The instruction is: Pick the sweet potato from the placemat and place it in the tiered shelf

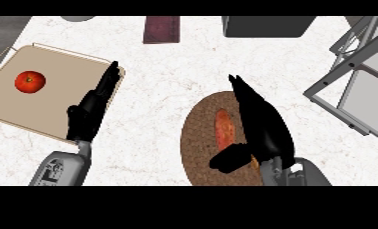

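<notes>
The sweet potato [224, 129] is an orange-red, elongated tuber lying on the placemat [201, 140], its long axis running roughly from 12 to 6 o'clock. Most of it shows; only its lower end is covered. It sits a little toward 11 o'clock of the mat's middle. The placemat is a round, brown woven disc lying flat on the counter at about 5 o'clock of the view, its lower rim cut off. The tiered shelf [347, 85] stands at 3 o'clock, well apart from the mat: a grey metal frame with pale flat panels, partly cut by the right edge.
</notes>
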`<control>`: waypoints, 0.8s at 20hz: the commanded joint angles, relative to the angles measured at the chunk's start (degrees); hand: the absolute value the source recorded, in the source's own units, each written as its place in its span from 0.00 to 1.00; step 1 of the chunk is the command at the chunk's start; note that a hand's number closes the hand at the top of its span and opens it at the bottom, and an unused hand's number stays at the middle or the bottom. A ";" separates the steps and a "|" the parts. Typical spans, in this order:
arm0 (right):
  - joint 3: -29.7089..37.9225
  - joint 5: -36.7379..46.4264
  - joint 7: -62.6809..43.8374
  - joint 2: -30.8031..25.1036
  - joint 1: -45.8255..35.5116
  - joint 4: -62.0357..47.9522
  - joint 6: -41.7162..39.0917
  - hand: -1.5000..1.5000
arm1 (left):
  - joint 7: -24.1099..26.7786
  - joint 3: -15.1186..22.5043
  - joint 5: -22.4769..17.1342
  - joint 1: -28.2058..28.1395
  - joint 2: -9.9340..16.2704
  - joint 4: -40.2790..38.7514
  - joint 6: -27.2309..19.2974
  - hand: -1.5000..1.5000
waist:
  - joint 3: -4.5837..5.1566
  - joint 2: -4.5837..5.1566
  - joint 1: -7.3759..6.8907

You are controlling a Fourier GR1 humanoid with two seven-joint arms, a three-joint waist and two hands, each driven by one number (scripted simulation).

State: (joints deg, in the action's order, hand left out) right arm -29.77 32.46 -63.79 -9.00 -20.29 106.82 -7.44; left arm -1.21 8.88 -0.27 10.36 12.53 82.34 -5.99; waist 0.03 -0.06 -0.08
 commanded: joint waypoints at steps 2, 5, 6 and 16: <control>-0.49 3.40 -5.77 3.58 -0.56 -3.44 -2.36 0.00 | 1.96 -1.07 0.53 0.48 -0.19 -2.91 1.73 0.50 | 0.00 0.07 0.05; 1.79 2.67 -5.18 3.48 1.24 -1.16 -4.54 0.00 | -0.40 0.40 2.74 0.23 -3.04 0.22 -1.21 0.50 | -0.02 0.00 0.12; 0.94 3.25 -2.97 2.56 3.40 -2.02 -4.01 0.00 | -1.12 -1.22 1.71 2.63 -1.35 -2.32 1.11 0.50 | -0.02 0.04 0.25; 1.95 8.26 1.64 4.61 6.23 -6.06 -5.55 0.00 | -0.71 -2.83 3.26 4.12 -4.13 -3.14 0.87 0.50 | -0.02 0.05 0.23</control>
State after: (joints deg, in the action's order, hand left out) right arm -28.56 39.71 -59.39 -5.11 -14.66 100.86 -10.17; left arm -1.29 7.22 2.35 11.27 9.81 81.44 -4.74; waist 0.01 -0.02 0.01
